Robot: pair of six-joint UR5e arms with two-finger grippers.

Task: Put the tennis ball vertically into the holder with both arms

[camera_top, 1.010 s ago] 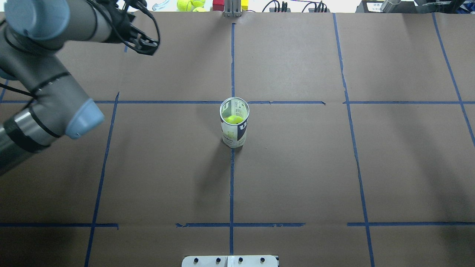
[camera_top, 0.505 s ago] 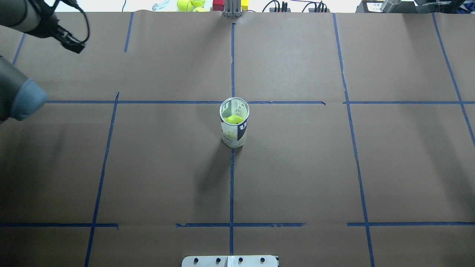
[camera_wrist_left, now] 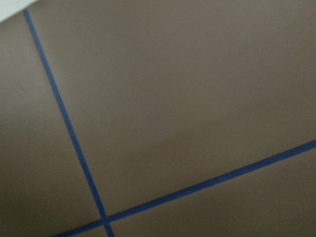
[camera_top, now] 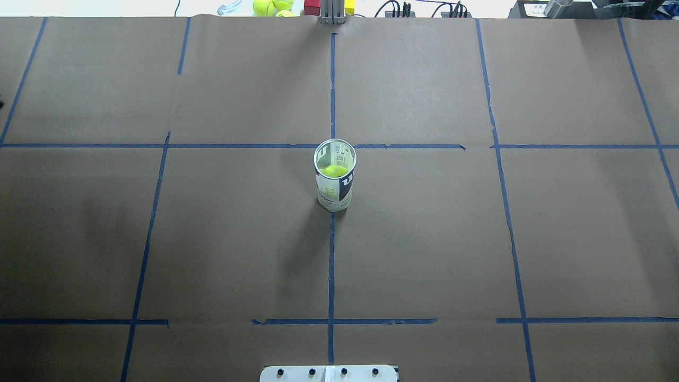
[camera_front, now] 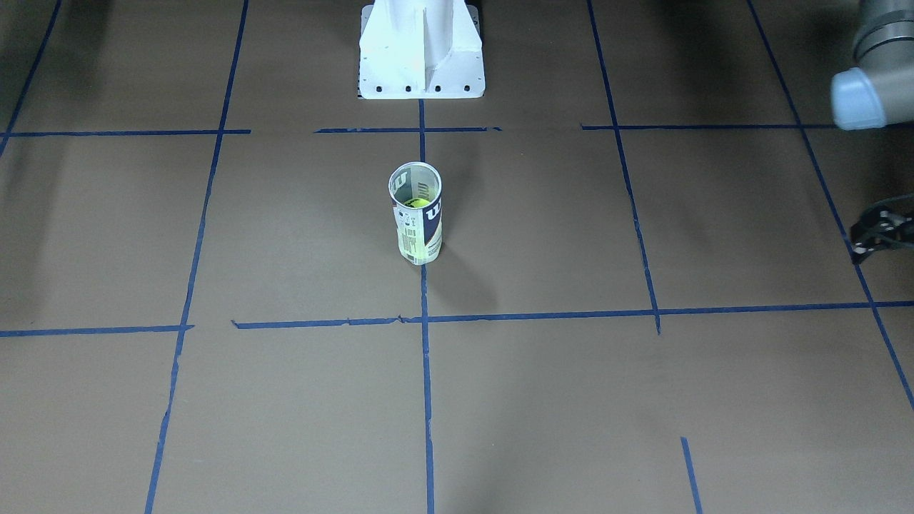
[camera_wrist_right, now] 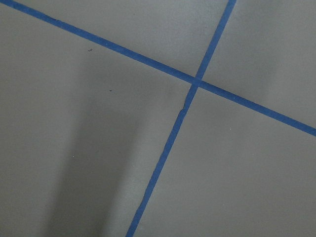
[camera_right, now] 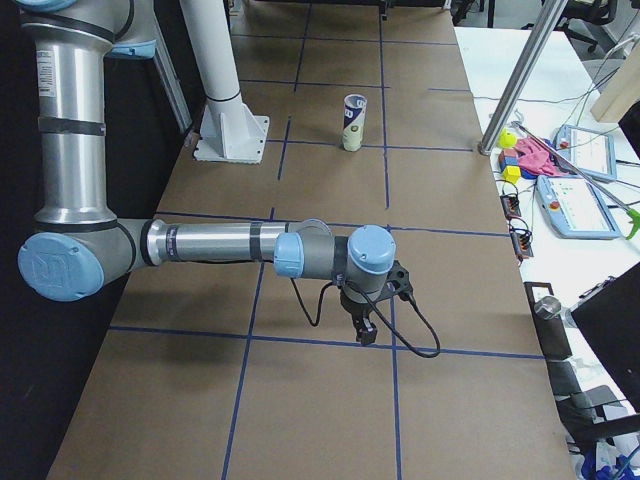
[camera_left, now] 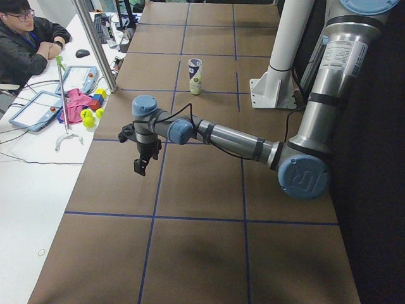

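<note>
The holder (camera_top: 335, 183), a clear tube with a navy-and-white label, stands upright at the table's centre on a blue tape line; it also shows as the holder (camera_front: 415, 232). A yellow-green tennis ball (camera_top: 334, 171) sits inside it, below the rim. Neither arm appears in the overhead view. My left gripper (camera_front: 880, 234) shows only partly at the front view's right edge, far from the holder, and it is open. My right gripper (camera_right: 365, 333) hangs over bare paper near the table's right end; it is open. Both wrist views show only paper and tape.
The white pedestal base (camera_front: 421, 64) stands behind the holder. Spare tennis balls (camera_top: 270, 6) and coloured blocks lie past the table's far edge. A seated person (camera_left: 25, 44) is at a side desk with tablets and cables.
My left arm has swung leftward and left the overhead view. The holder and the ball in it have not moved.
</note>
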